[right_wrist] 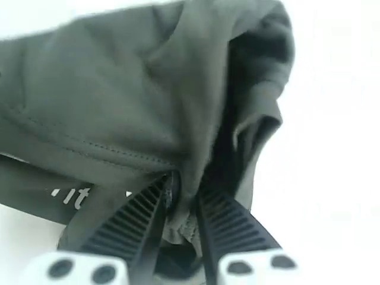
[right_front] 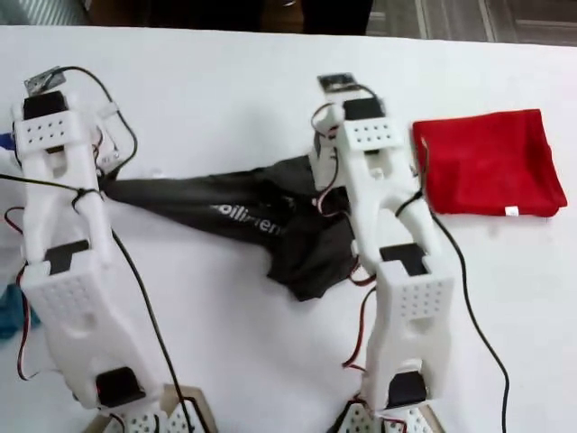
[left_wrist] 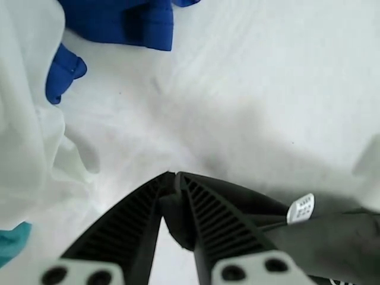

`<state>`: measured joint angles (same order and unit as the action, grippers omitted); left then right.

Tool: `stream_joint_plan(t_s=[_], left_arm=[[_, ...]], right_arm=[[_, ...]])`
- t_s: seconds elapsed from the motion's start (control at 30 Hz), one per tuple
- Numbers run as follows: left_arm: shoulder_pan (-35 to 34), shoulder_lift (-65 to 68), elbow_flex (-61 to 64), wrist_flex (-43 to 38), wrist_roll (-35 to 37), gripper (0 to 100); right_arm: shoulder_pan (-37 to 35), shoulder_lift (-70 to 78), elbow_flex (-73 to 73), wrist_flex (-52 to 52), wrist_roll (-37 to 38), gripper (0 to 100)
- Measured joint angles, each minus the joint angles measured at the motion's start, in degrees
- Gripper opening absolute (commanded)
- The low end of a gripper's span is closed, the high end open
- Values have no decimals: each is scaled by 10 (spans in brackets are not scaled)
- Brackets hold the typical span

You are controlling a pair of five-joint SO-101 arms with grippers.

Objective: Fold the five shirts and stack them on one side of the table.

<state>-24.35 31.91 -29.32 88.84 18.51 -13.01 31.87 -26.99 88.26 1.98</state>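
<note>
A dark grey shirt (right_front: 261,216) with white lettering lies stretched across the white table (right_front: 225,81) between the two arms. My left gripper (left_wrist: 176,177) is shut on one end of the dark shirt (left_wrist: 309,237), at the left in the high view (right_front: 106,185). My right gripper (right_wrist: 181,190) is shut on a bunched fold of the dark shirt (right_wrist: 136,89), at its other end (right_front: 317,185). A folded red shirt (right_front: 487,162) lies flat to the right of the right arm.
A blue garment (left_wrist: 119,24), white cloth (left_wrist: 24,119) and a bit of teal cloth (left_wrist: 12,246) lie beyond the left gripper. Teal cloth (right_front: 7,311) also peeks in at the table's left edge. Cables hang along both arms.
</note>
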Motion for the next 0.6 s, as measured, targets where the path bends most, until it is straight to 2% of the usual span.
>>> stream_joint_plan(t_s=[0.1,0.27,0.47,0.6], left_arm=[[0,0,0,0,0,25],[0,0,0,0,1,25],[0,0,0,0,1,25],[0,0,0,0,1,25]], right_arm=[[6,-12,0,0,0,29],[6,-13,0,0,0,152],[6,-13,0,-19,0,101],[6,-13,0,-25,0,124]])
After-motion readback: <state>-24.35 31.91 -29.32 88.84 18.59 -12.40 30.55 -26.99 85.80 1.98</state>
